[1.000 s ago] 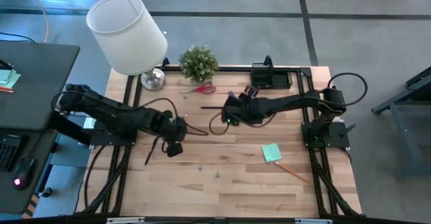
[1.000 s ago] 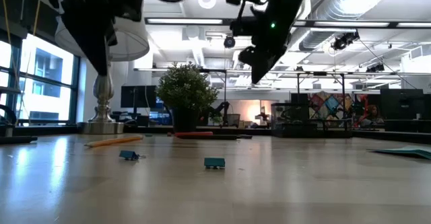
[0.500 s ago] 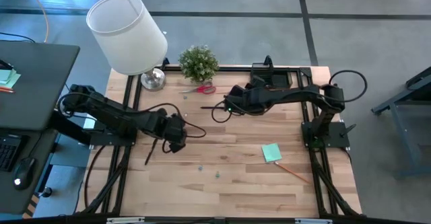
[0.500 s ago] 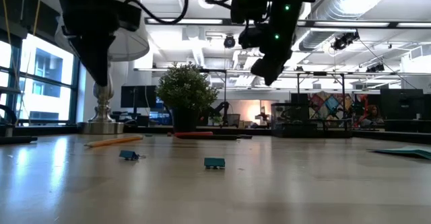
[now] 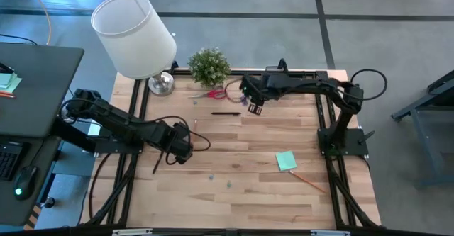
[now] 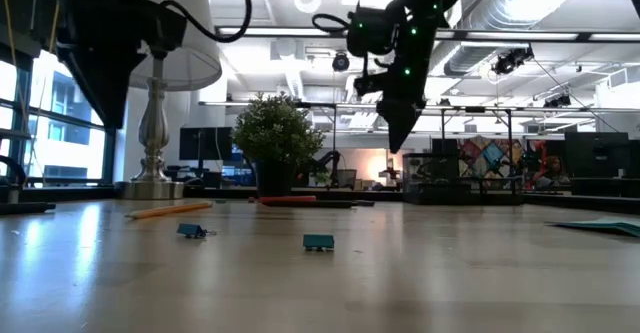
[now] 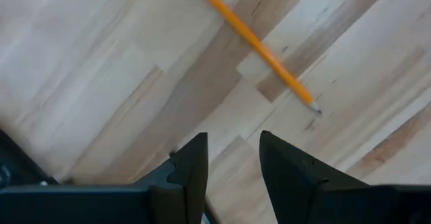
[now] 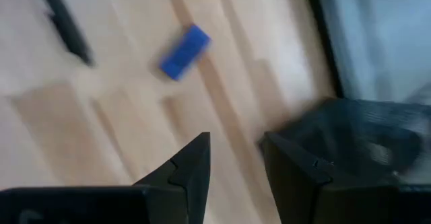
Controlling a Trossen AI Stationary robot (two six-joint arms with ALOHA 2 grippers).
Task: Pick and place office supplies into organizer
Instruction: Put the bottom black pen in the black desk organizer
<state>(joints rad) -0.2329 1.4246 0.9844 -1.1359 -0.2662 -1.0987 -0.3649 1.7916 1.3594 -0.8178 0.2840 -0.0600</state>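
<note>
My right gripper hangs open above the table's far part, just left of the black organizer, with nothing between its fingers. Its wrist view shows a small blue piece, a dark pen and the organizer's mesh wall. My left gripper hangs open over bare wood at the left middle, with nothing between its fingers. An orange pencil lies flat just beyond them. Red-handled scissors lie by the plant. The mint-green sticky-note pad and another pencil lie near the right.
A white lamp and a potted plant stand at the far left. Two small clips lie near the table's middle front. A dark pen lies between the two grippers. Cables loop beside both arms.
My right gripper has swung from the table's middle toward the far edge and the organizer, dropping slightly. My left gripper has shifted slightly toward the table's left edge and rolled about its own axis.
</note>
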